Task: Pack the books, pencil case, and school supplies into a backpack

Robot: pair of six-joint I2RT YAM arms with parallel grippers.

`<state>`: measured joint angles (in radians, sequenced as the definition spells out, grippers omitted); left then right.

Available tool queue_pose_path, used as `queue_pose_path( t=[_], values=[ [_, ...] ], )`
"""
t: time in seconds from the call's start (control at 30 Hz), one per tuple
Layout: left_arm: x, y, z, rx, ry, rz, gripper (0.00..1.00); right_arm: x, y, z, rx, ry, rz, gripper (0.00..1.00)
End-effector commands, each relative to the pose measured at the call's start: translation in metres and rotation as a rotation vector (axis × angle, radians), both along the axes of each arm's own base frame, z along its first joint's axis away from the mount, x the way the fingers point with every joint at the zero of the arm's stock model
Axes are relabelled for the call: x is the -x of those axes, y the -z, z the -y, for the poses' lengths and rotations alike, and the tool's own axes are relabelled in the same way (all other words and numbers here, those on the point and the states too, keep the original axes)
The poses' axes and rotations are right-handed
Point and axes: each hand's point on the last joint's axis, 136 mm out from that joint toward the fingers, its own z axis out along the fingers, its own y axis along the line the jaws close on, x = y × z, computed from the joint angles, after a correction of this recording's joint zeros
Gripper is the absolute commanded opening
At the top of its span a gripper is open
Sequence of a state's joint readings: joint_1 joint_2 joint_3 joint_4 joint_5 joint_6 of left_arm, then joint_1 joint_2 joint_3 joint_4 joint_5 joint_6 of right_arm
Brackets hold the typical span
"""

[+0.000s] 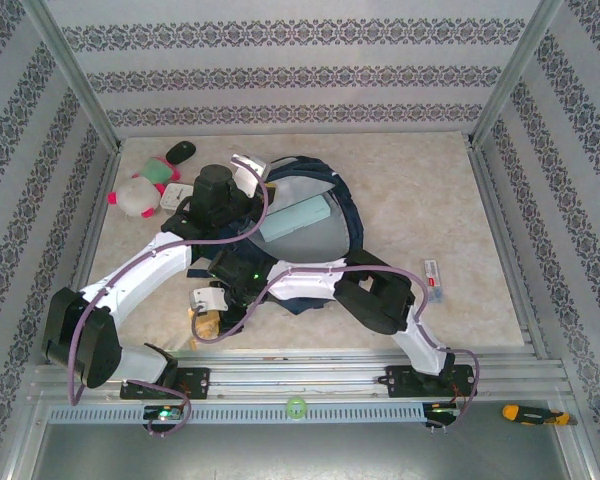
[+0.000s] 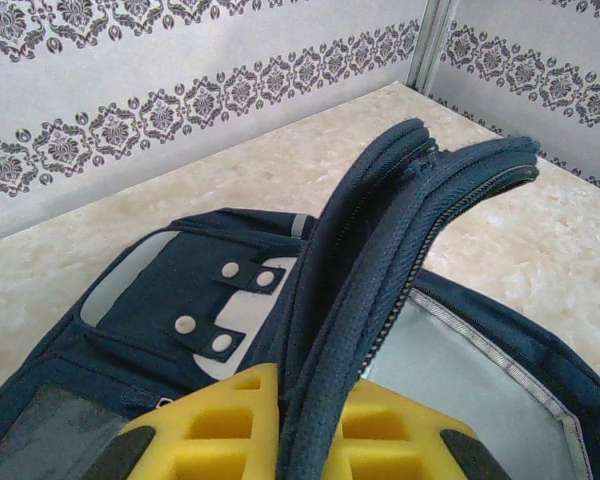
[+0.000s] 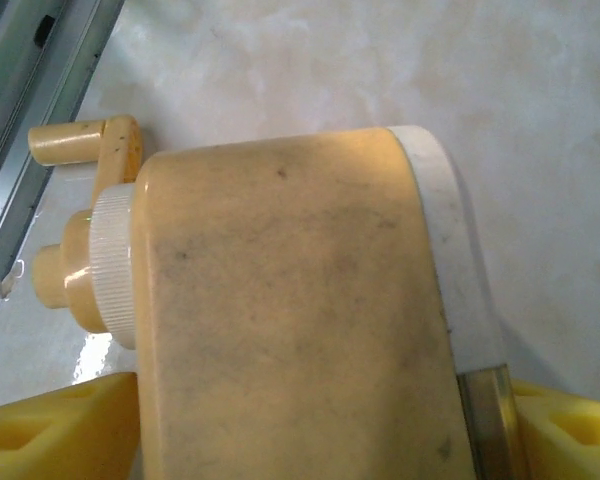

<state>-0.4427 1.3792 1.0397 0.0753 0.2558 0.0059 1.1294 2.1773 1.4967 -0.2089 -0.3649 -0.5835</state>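
Sharpener (image 3: 290, 330) inside open right pincer (image 3: 315, 440), backpack (image 2: 160, 300) rim pinched by left pincer (image 2: 310, 435)

backpack (image 1: 348, 222) mid-table, pencil case (image 1: 293, 219) in its opening, plush toy (image 1: 138, 195) far left, pencil sharpener (image 1: 209, 322) at near edge

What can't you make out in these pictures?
Inside of the backpack: in the top view the arms cover much of it; in the left wrist view its raised zip edge blocks the opening.
Pencil sharpener: in the right wrist view its base is cut off by the bottom edge.
Small pale item at the right of the top view: too small to identify.
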Motion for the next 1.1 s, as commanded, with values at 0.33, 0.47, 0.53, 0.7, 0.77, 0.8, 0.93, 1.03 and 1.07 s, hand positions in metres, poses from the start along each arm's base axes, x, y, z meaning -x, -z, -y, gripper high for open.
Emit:
queue_pose_path(
  t=[0.33,0.47,0.53,0.7,0.77,0.8,0.93,1.03,1.07],
  values=[
    [-0.003,-0.046,-0.006,0.078,-0.017,0.135,0.02,-0.005,-0.047,0.001,-0.114,0.030,0.013,0.54],
    [-0.003,-0.046,-0.007,0.068,-0.024,0.141,0.02,-0.002,-0.086,0.027,-0.150,0.085,0.058,0.54],
    [-0.003,-0.044,-0.008,0.063,-0.026,0.140,0.01,-0.004,-0.106,0.044,-0.170,0.125,0.083,0.53],
    [-0.003,-0.047,-0.007,0.066,-0.018,0.147,0.01,-0.025,-0.142,0.105,-0.202,0.272,0.101,0.53],
    [-0.003,-0.048,-0.006,0.071,-0.011,0.150,0.01,-0.043,-0.144,0.133,-0.193,0.351,0.106,0.53],
    [-0.002,-0.049,-0.004,0.074,-0.005,0.151,0.01,-0.056,-0.142,0.148,-0.187,0.403,0.103,0.53],
    [-0.001,-0.052,-0.003,0.085,0.002,0.154,0.01,-0.099,-0.128,0.202,-0.156,0.585,0.056,0.52],
    [0.000,-0.053,-0.002,0.090,0.010,0.153,0.01,-0.126,-0.111,0.228,-0.109,0.698,0.022,0.52],
    [0.000,-0.053,-0.002,0.091,0.013,0.152,0.01,-0.132,-0.106,0.235,-0.096,0.728,0.001,0.52]
  ],
)
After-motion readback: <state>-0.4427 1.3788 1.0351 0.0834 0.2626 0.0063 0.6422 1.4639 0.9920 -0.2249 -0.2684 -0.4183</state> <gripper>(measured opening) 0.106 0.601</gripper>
